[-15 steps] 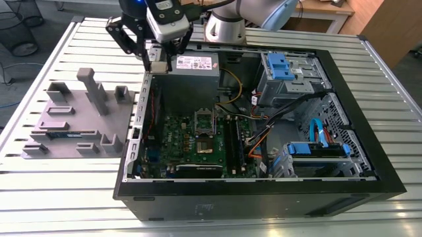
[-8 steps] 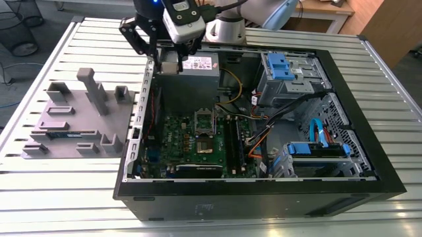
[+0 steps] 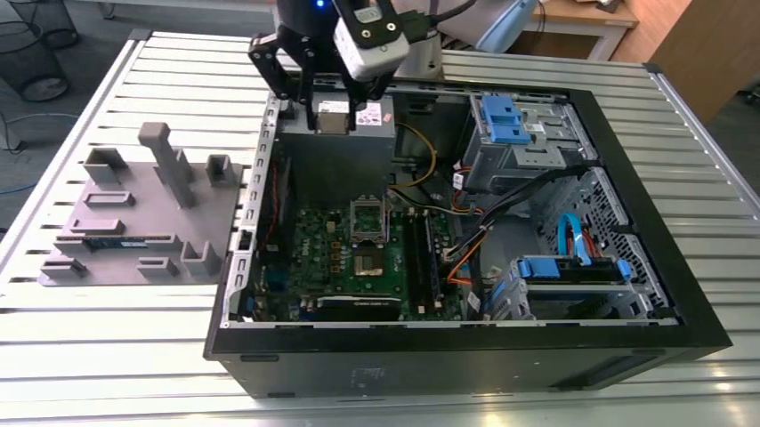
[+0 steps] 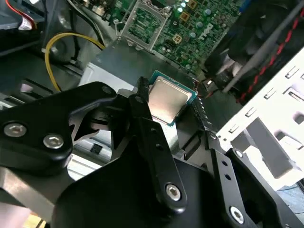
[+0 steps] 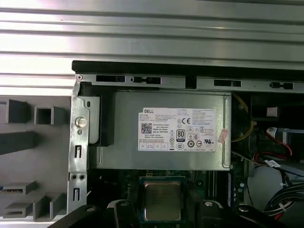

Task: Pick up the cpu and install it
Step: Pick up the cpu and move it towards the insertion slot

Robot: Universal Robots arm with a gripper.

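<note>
The cpu, a small square chip with a shiny silver top and green rim, sits between the black fingers of my gripper, which is shut on it. In the first wrist view the cpu hangs over the grey power supply, with my gripper clamped on its two sides. In the exterior view my gripper hovers with the cpu above the far end of the open computer case. The open socket lies on the green motherboard, nearer the camera than the gripper. The socket also appears in the second wrist view.
A grey tray with upright posts and a green memory stick lies at the exterior view's left of the case. Inside the case are a yellow cable, drive cages with blue tabs and bundled cables. A slatted metal table carries it all.
</note>
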